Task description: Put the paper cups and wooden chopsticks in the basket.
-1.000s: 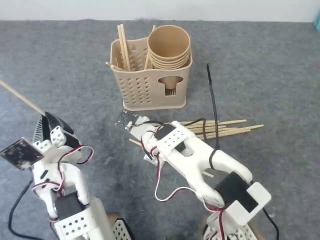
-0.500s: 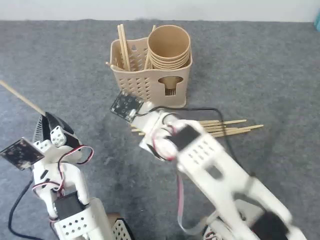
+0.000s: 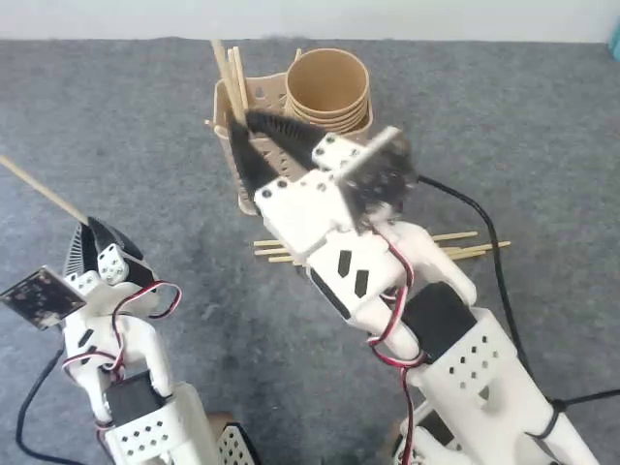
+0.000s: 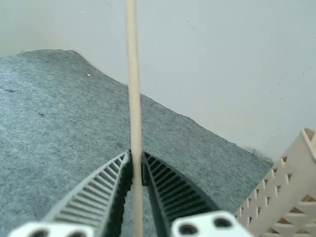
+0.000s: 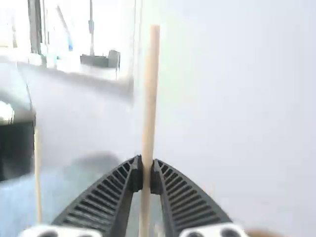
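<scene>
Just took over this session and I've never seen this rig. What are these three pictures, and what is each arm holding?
It is two robot arms on a grey mat: the left arm and the right arm. The high view looks down on both; each wrist view comes from a camera on that arm, looking along its gripper. The left gripper is shut on a chopstick, away from the basket. The right gripper is shut on a second chopstick, by the basket. The cups are stacked in the basket. Loose chopsticks lie on the mat.
</scene>
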Robot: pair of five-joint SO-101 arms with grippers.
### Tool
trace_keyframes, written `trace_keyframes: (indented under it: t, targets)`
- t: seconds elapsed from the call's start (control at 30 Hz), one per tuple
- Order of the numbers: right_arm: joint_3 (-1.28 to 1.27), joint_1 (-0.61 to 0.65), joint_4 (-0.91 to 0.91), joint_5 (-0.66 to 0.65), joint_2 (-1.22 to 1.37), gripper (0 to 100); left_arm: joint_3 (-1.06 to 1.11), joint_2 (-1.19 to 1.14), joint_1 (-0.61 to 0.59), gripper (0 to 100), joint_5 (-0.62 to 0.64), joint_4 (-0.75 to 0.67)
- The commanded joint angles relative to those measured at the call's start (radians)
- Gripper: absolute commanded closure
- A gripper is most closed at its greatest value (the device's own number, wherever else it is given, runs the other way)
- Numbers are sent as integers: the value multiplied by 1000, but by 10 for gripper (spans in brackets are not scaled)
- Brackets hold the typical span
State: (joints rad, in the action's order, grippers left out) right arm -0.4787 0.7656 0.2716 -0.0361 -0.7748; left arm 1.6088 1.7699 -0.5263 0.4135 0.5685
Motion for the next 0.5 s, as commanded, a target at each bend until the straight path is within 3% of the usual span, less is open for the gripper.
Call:
trace_keyframes:
  t: [0.0,0.47]
  targets:
    - [55,-59,-251,8,58,989,-4,-3,6,987,-5,-34]
    - [387,-237,-533,14,674,989,5,-3,8,987,-5,-37]
